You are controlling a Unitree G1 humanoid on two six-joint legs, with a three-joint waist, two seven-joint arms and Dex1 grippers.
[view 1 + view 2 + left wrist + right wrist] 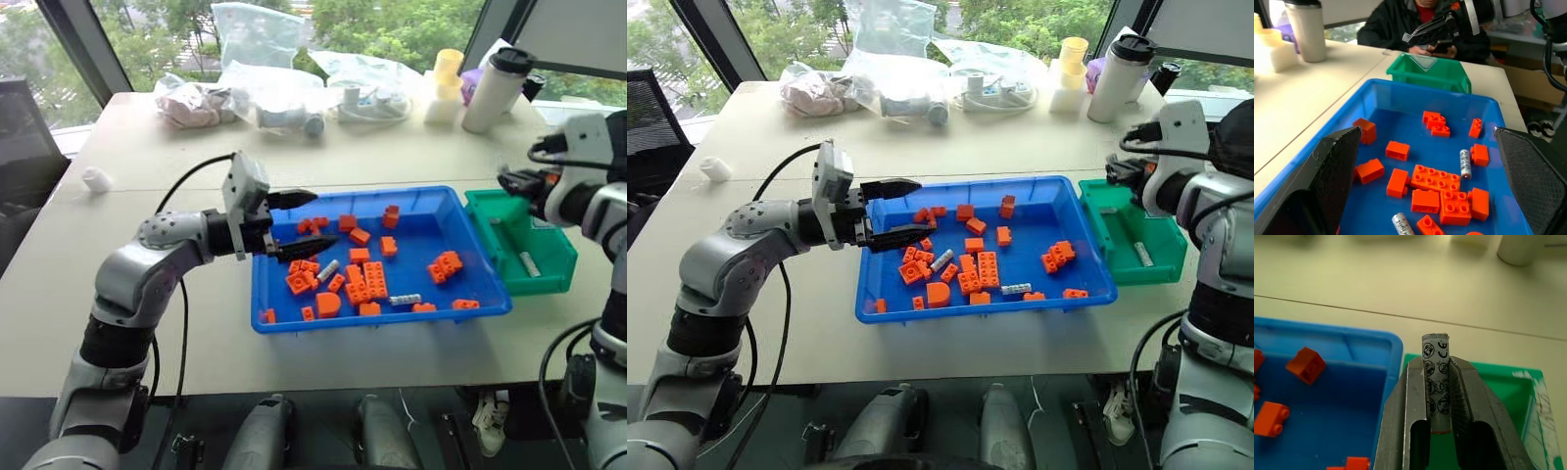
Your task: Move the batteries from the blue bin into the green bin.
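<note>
— Where's the right gripper (1439, 396)?

— Over the green bin (549, 262), at the corner nearest the blue bin (274, 323); its jaws pinch a battery (1436, 382). The wrapper carries small round warning symbols, no brand I can read.

— And the others?

— Two batteries lie in the green bin; two batteries (405, 299) (328, 270) are among orange bricks (364, 284) in the blue bin. The left gripper (301, 223) hangs over its end farthest from the green bin, jaws wide, empty.
</note>
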